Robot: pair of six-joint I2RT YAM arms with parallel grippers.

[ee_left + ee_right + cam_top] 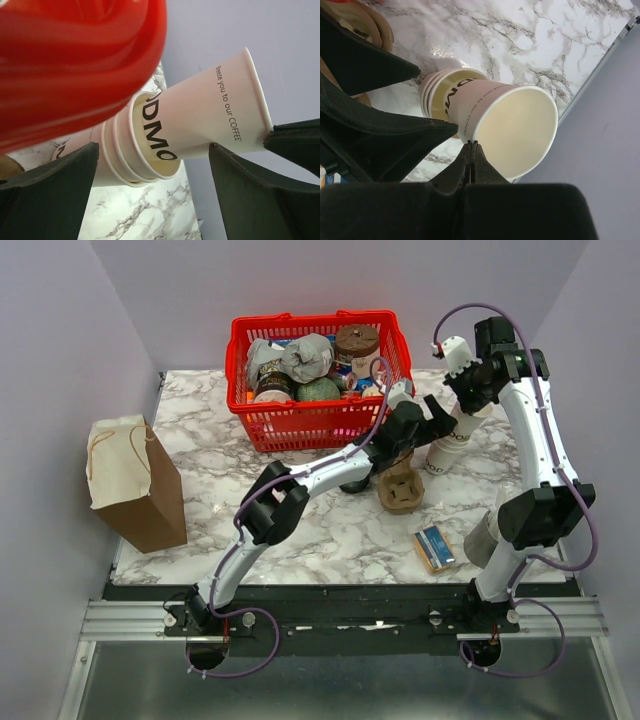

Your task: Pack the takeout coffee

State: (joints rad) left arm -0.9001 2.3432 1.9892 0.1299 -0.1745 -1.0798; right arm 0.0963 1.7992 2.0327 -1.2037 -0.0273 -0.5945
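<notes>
- The right gripper (471,145) has its 2 fingers pressed together, pinching the rim of the top cream-white paper cup (515,130). That cup sits tilted and part-way out of a stack of lidless cream-white paper cups (448,445).
- The left gripper (155,150) is spread wide, with 1 finger on each side of the same stack. The cups lie between the fingers and are not clamped.
- The takeout coffee seems to be these paper cups at the grippers.
- Both grippers meet at the stack just beyond the red plastic basket's right side.
- The side of the top cup carries small dark print reading "Breeze you to our COFFEE".
- Beside that line are large dark letters, of which "DMO" shows above the rims of the cups below.
- The wall of the red basket fills the upper left of the left wrist view, blurred.
</notes>
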